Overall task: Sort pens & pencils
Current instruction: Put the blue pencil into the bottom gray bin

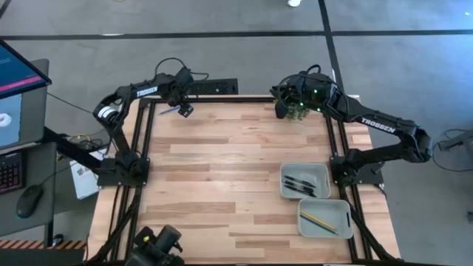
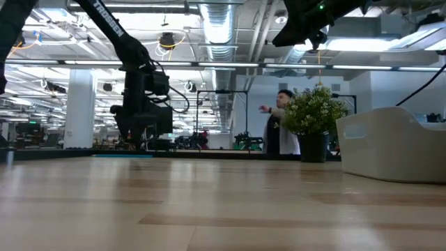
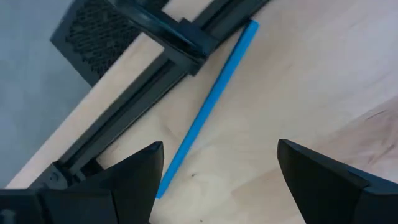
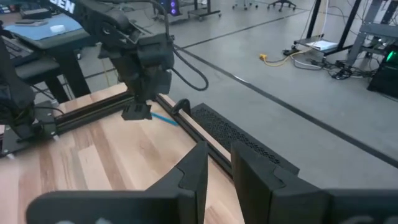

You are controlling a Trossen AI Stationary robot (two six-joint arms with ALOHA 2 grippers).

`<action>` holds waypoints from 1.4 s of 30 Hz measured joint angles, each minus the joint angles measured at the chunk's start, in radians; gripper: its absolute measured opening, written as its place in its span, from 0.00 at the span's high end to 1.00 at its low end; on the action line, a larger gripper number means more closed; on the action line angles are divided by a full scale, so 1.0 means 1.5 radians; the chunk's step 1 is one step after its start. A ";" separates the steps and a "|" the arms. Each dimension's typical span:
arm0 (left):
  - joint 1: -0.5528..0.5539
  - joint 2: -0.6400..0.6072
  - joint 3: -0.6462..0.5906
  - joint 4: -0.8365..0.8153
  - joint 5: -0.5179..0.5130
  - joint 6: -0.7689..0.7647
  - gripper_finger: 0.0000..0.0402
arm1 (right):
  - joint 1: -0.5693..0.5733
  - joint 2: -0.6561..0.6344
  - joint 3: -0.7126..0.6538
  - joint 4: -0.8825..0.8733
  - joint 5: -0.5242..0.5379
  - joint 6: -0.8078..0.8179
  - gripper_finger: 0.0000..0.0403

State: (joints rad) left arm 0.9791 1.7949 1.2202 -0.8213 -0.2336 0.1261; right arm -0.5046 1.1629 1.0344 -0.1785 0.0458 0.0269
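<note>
Left gripper (image 3: 217,180) spread wide over thin blue pencil (image 3: 208,106) at far-left table edge, right gripper (image 4: 217,165) raised far right — fingers nearly together, empty.

Two grey trays sit near the right arm's base. The tray (image 1: 322,174) nearer the table's middle holds black pens (image 1: 299,185); three can be made out, perhaps four, as they lie close together. The other tray (image 1: 341,210), just beside it toward the table's front edge, holds one yellow pencil (image 1: 320,220) and one dark pencil. One blue pencil (image 3: 208,106) lies on the wooden table (image 1: 222,162) against the black frame rail at the far edge. That makes three pencils. One small potted plant (image 1: 297,112) stands at the far edge. Two dark arms are present.
</note>
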 joint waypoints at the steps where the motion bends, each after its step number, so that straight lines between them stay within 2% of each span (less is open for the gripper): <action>1: 0.002 0.004 0.002 0.000 0.003 0.005 0.24 | 0.000 0.000 0.000 0.000 0.000 0.000 0.77; 8: 0.027 0.017 0.002 0.004 0.063 0.008 0.24 | 0.000 0.000 0.000 0.000 0.000 -0.001 0.77; 13: 0.055 0.023 0.002 0.003 0.074 0.008 0.24 | 0.000 0.000 0.000 0.000 0.000 -0.001 0.77; 16: 0.075 0.037 0.002 -0.003 0.118 0.006 0.24 | 0.000 0.000 0.000 0.000 0.000 -0.005 0.77; 26: 0.085 0.106 0.006 -0.012 0.118 -0.007 0.24 | 0.000 0.000 0.000 0.000 0.000 -0.006 0.77; 42: 0.084 0.112 0.019 -0.037 0.115 -0.001 0.24 | -0.002 0.000 0.000 0.000 0.002 -0.006 0.77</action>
State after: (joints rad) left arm 1.1049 1.9629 1.2491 -0.8774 -0.0612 0.1242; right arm -0.5072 1.1629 1.0344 -0.1787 0.0490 0.0177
